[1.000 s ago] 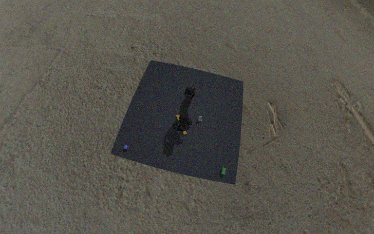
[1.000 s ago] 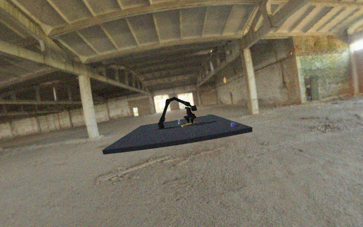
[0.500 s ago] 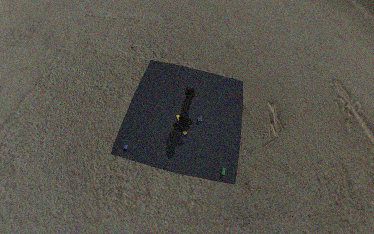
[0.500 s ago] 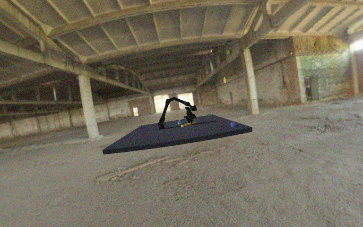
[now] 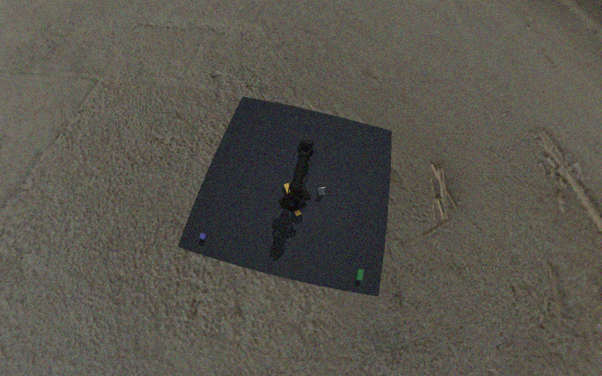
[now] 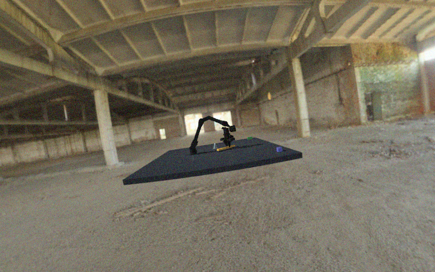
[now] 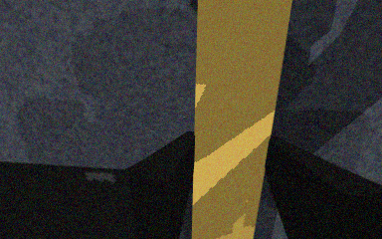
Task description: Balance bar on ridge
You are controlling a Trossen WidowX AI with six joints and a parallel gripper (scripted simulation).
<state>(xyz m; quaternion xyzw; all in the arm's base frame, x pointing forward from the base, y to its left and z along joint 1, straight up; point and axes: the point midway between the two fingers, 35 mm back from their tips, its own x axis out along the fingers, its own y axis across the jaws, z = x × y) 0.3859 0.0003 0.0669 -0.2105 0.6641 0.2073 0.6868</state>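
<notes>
The yellow bar (image 5: 286, 187) (image 6: 220, 149) (image 7: 239, 60) lies low at the table top, and its middle is hidden under the arm in the top view. My gripper (image 6: 228, 145) (image 7: 229, 142) points down and is shut on the bar, with one dark finger against each long side. I cannot tell any gap between the bar and the table. The small pale grey ridge (image 5: 321, 190) (image 6: 214, 146) stands apart from the bar, to its right in the top view. Nothing rests on the ridge.
The dark table (image 5: 346, 155) (image 6: 179, 163) carries a blue-purple block (image 5: 202, 236) (image 6: 278, 149) near one corner and a green block (image 5: 360, 274) (image 6: 250, 137) near another. The black arm (image 5: 302, 168) (image 6: 197, 132) rises from its base and reaches over the bar.
</notes>
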